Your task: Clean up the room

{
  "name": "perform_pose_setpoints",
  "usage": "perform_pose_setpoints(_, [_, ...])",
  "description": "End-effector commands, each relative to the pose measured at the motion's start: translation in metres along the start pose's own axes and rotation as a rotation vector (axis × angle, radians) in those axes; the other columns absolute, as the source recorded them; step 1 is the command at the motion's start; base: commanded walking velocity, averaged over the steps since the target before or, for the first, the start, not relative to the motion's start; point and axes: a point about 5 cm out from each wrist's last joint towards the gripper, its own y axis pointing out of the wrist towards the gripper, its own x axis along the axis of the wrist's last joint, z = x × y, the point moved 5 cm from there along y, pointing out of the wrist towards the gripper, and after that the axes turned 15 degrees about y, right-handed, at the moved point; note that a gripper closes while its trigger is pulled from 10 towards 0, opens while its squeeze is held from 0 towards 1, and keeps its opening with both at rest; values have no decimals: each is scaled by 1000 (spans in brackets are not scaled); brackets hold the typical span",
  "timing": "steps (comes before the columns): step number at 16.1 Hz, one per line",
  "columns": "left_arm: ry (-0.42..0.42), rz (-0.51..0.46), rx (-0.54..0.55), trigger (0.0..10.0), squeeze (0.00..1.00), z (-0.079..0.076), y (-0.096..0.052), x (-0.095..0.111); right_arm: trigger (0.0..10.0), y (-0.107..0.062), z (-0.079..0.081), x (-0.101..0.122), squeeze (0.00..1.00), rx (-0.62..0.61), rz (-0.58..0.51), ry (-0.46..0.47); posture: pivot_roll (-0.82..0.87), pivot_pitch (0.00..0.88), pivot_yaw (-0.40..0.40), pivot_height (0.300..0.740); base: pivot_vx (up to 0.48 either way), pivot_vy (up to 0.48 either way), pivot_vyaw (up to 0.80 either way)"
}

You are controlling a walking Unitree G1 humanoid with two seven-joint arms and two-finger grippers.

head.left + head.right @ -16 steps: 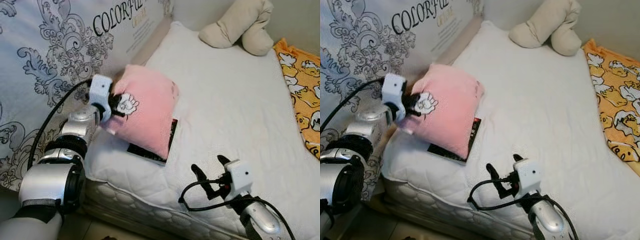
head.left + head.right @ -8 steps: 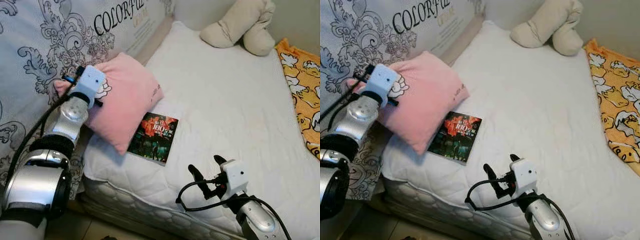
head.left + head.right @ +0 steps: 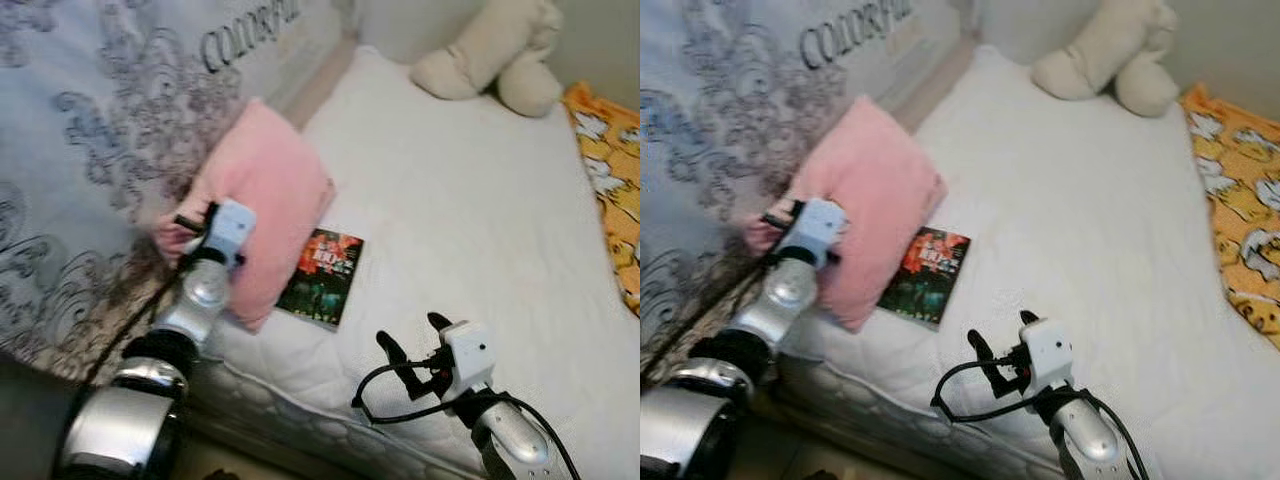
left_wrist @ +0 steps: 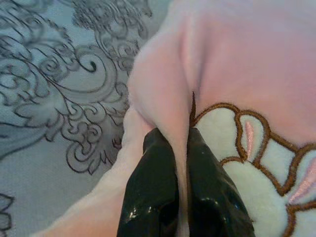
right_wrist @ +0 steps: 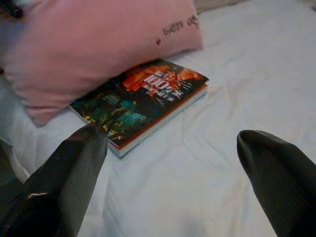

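A pink pillow point(image 3: 262, 196) leans at the left edge of the white mattress point(image 3: 470, 200), against the patterned wall. My left gripper point(image 3: 192, 222) is shut on the pillow's corner; in the left wrist view both fingers point(image 4: 157, 197) pinch a fold of the pink fabric point(image 4: 237, 74). A dark book point(image 3: 322, 277) with a red and green cover lies flat on the mattress beside the pillow; its near edge point(image 5: 143, 106) shows in the right wrist view. My right gripper point(image 3: 412, 340) hovers open over the mattress's front edge, short of the book, with nothing between its fingers.
A beige plush toy point(image 3: 490, 55) lies at the far end of the mattress. An orange printed blanket point(image 3: 612, 170) covers the right side. The grey patterned wall covering point(image 3: 90, 120) runs along the left.
The left gripper has pulled the pillow's corner back toward me and down along the wall. The camera has shifted and blurred. The right gripper has stayed put.
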Motion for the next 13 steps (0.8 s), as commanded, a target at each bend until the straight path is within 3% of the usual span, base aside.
perform_pose_setpoints(1, [-9, -1, -51, 0, 0, -18, -6, 4, 10000, -2, -6, -1, 0, -11, 10, -23, -17, 0, -79, 740, 0, 0, 0])
perform_pose_setpoints(2, [-7, 5, -37, 0, 0, -15, -3, 4, 10000, -2, -6, -1, 0, -11, 10, -25, -18, 0, -80, 740, 0, 0, 0])
perform_pose_setpoints(4, [-12, -6, -4, 10000, 0, -1, 3, 8, 10000, -2, -7, -2, 0, -10, 11, -28, -17, 0, -80, 740, 0, 0, 0])
perform_pose_setpoints(5, [-10, -10, 12, 10000, 0, 4, 5, 10, 10000, -2, -7, -1, 0, -10, 11, -28, -17, 0, -80, 740, 0, 0, 0])
perform_pose_setpoints(6, [13, -43, 121, 10000, 957, 31, 11, 21, 10000, -1, -7, -1, 0, -11, 8, -30, -15, 0, -77, 740, 0, 0, 0])
perform_pose_setpoints(7, [15, -61, 155, 10000, 1000, 40, 13, 26, 10000, -1, -8, -1, 0, -11, 7, -30, -15, 0, -77, 740, 0, 0, 0])
perform_pose_setpoints(9, [15, -113, 257, 10000, 1000, 67, 14, 40, 10000, -1, -7, -2, 0, -12, 8, -27, -9, 0, -76, 740, 0, 0, 0])
perform_pose_setpoints(11, [9, -156, 304, 10000, 1000, 83, 10, 47, 10000, -2, -8, -3, 0, -15, 9, -24, -8, 0, -74, 740, 0, 0, 0])
perform_pose_setpoints(13, [-1, -165, 262, 10000, 1000, 77, 5, 46, 10000, -2, -8, -3, 0, -17, 9, -23, -4, 0, -73, 740, 0, 0, 0])
